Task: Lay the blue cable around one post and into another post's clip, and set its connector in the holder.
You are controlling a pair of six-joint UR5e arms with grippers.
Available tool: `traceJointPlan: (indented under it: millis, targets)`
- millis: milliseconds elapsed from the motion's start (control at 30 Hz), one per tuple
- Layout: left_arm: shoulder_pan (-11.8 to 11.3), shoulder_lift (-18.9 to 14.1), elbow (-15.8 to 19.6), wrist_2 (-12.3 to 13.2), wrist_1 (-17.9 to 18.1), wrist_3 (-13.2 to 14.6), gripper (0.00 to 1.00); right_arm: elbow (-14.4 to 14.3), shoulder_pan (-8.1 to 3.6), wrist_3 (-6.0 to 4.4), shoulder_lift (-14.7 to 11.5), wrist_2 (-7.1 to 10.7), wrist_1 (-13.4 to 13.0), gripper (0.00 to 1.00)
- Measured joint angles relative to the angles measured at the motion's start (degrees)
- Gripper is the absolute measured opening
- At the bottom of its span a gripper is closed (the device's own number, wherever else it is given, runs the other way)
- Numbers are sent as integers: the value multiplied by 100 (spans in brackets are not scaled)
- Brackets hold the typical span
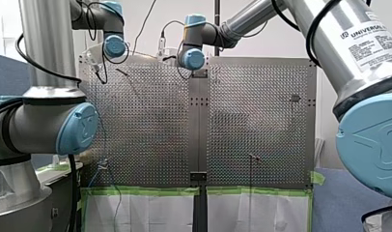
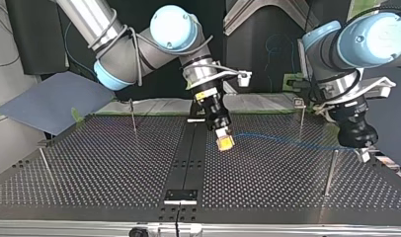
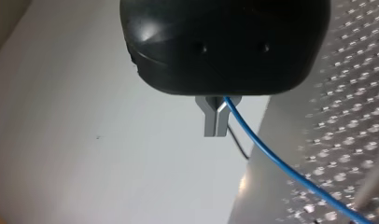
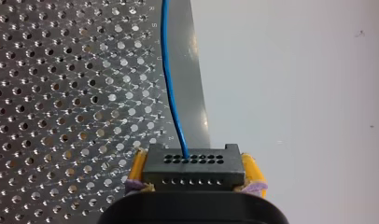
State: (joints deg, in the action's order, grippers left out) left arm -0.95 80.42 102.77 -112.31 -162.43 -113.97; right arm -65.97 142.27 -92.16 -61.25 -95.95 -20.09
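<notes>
In the right wrist view my right gripper point(image 4: 195, 176) is shut on a black connector point(image 4: 192, 161), with a yellow pad on each side of it. The thin blue cable point(image 4: 171, 93) leaves the connector and runs ahead over the perforated plate. In the top view this gripper point(image 2: 224, 142) hangs low over the plate's middle. The cable point(image 2: 287, 140) stretches from it to my left gripper point(image 2: 364, 152) at that view's right. In the left wrist view the metal fingers of my left gripper point(image 3: 215, 129) are shut on the cable point(image 3: 271, 156).
Thin upright posts stand on the plate: two at the top view's right point(image 2: 301, 118) point(image 2: 330, 170) and two at its left point(image 2: 133, 116) point(image 2: 46, 165). A small black bracket point(image 2: 180, 196) sits on the centre strip near that view's front edge. Green tape edges the table point(image 1: 146, 191).
</notes>
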Motion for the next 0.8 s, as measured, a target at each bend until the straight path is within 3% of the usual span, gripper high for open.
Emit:
traceJointPlan:
  millis: [300, 800]
  targets:
    - [-432, 237, -153, 433, 2, -289, 0, 433, 11, 4, 314, 4, 249, 0]
    - [-1174, 957, -681, 1175, 154, -536, 0, 1162, -70, 7, 399, -8, 275, 0]
